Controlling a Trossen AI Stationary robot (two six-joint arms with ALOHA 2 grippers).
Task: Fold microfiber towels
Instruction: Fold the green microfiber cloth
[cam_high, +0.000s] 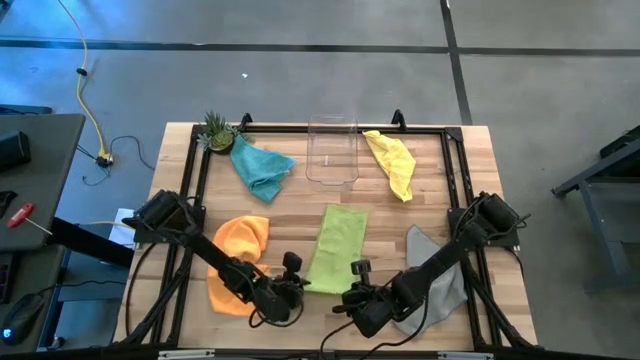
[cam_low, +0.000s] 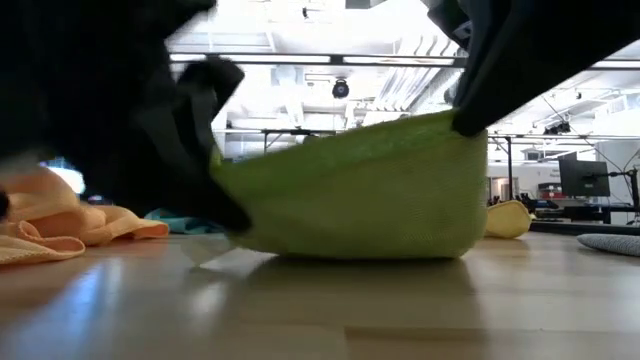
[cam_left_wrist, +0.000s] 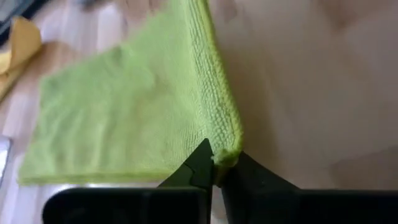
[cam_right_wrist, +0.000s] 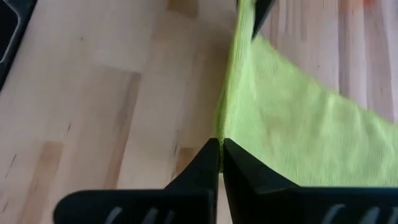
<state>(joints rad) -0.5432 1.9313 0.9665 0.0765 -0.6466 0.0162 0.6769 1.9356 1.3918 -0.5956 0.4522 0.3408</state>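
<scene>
Grippers pinch the soft lime-green microfiber towel (cam_high: 335, 248) at its two near corners: left gripper (cam_left_wrist: 214, 167) and right gripper (cam_right_wrist: 221, 146), both clamped on cloth, mid-desk (cam_high: 300, 200) between orange towel (cam_high: 240, 240) and grey towel (cam_high: 440, 270).

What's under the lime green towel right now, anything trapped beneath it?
Only the wooden table shows under the lime green towel, whose near edge both shut grippers, left and right, hold raised. Beneath its flat far part is covered.
</scene>
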